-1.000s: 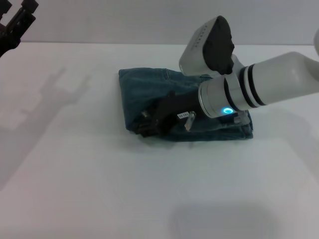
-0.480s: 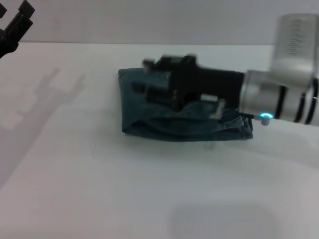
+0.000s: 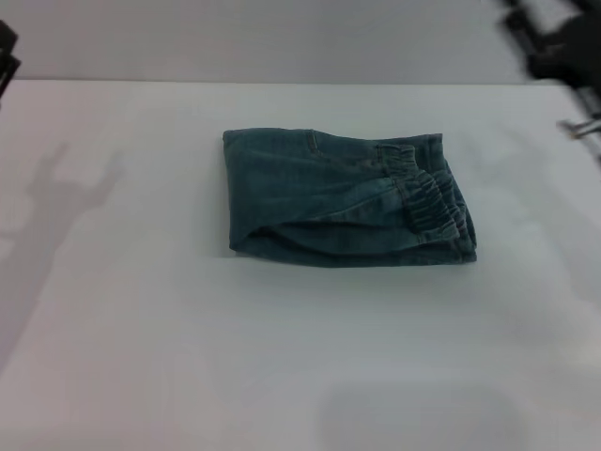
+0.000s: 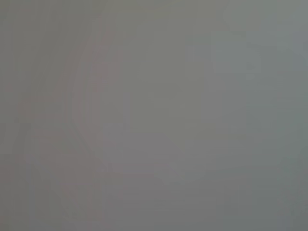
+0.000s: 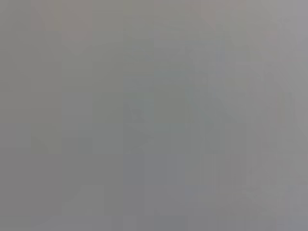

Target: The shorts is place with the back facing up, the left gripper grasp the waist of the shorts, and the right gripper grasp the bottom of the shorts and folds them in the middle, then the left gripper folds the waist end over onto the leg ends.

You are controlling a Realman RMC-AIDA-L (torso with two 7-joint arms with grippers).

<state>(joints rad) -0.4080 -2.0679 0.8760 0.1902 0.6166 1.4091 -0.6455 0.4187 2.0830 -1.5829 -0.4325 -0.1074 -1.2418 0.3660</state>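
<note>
Shorts (image 3: 343, 197) lay folded near the middle of the white table (image 3: 282, 376), slightly toward the far edge. Looked finished, or nearly so: doubled into a compact rectangular bundle, with the waist (image 3: 432, 202) brought over on top at the right-hand end. Puckered elastic band ran front to back there, gathered and ruffled, resting on the layers beneath. Leg ends not visible, presumably buried under the waist, though impossible to confirm. Smooth rounded fold at the left end; near edge showed stacked layers gaping a little, with a dark slit between upper and lower cloth. Blue-green denim, paler across the top panel; no pockets or print exposed. Judged that little remained beyond perhaps pressing the near edge flat. Left gripper (image 3: 7, 52) sat at the far left corner, well apart from the cloth, only a dark sliver showing; right gripper (image 3: 559, 47) hung at the far right corner, blurred, also well apart. Left was open, right partly open. Held nothing evident. Wrist views gave only blank grey.
</note>
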